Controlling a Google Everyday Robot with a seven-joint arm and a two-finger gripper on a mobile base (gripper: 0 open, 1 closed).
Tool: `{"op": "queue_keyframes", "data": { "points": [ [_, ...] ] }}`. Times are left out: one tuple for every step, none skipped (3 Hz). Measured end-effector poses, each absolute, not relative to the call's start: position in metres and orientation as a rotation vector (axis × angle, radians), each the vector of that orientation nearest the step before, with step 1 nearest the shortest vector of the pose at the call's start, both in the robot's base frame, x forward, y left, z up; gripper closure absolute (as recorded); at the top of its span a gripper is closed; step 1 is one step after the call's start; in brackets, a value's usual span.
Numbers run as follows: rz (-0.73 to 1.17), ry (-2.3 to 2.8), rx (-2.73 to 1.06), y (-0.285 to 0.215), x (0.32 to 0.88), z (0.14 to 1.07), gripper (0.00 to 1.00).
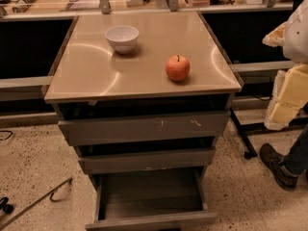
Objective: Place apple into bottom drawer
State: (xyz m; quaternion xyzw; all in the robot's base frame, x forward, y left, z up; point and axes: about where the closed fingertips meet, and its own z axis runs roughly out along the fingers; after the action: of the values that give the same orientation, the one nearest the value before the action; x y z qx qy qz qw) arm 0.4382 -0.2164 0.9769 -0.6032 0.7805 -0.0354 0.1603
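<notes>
Lying on the cabinet top (pixel 144 52) right of the bowl (pixel 121 37), the apple (pixel 177 68) is seen outside the open bottom drawer (pixel 149 196); the gripper is in view at the right edge.

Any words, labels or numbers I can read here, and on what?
None can be read.
Apple, white bowl, bottom drawer: no text.
Top drawer front: only white scratches.
Clutter on the back counter: too small to read.
Gripper, at the upper right edge: no marking visible.

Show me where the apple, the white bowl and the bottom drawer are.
apple (pixel 177 68): camera view, middle of its red skin.
white bowl (pixel 121 44): camera view, outer wall.
bottom drawer (pixel 151 220): camera view, front panel.
hand: camera view, right edge.
</notes>
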Motion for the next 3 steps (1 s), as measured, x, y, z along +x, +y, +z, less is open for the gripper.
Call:
{"op": "queue_keyframes", "data": {
  "points": [
    [-0.101,2.216,-1.717,-0.215,0.442,0.978,0.00],
    [-0.083,2.151,-1.709,-0.198,0.472,0.977,0.00],
    [-0.052,2.082,-1.698,-0.176,0.523,0.965,0.00]
  ]
}}
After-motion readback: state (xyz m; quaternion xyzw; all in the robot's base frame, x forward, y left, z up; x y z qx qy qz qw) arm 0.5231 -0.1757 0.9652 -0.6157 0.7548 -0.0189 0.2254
